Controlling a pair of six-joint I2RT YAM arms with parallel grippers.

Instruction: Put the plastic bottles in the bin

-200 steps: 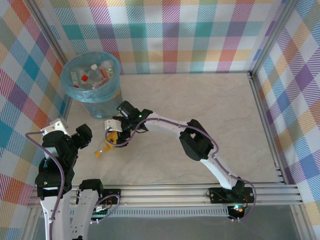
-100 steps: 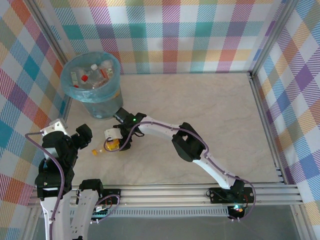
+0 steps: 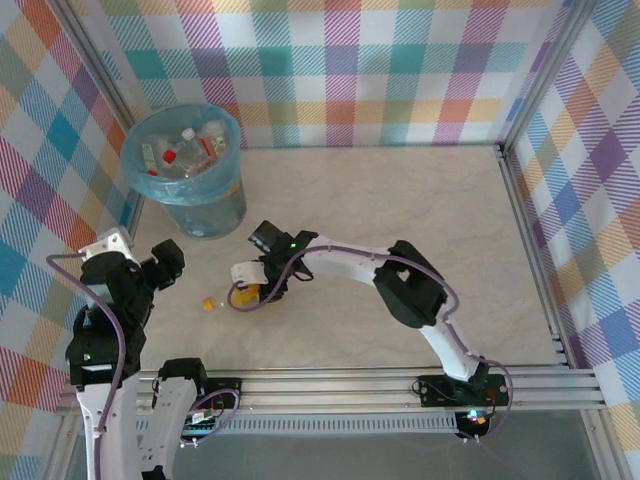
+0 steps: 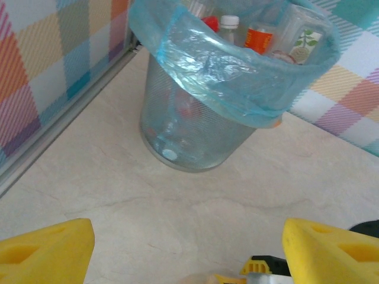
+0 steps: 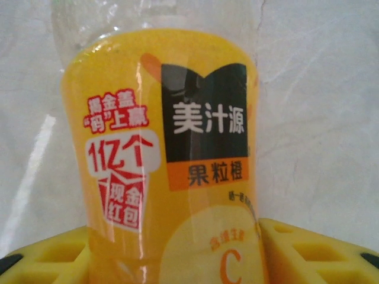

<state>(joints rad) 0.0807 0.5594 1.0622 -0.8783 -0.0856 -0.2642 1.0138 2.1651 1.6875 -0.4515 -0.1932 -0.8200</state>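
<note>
The right pincer (image 3: 250, 290) has just clamped on the bottle (image 5: 166, 148), which sits between its pads. The bin (image 3: 222, 200) stands near, beyond it. The left pincer (image 4: 189, 251) hangs apart, empty. A lift should follow, I'd say.

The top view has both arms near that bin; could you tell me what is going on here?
The right gripper is clamped on an orange-labelled juice bottle down at the table, in front of the bin. The left gripper hangs open and empty, pointing at the bin. Several bottles already lie inside the blue-lined bin, so this one appears to be next to go in.
</note>
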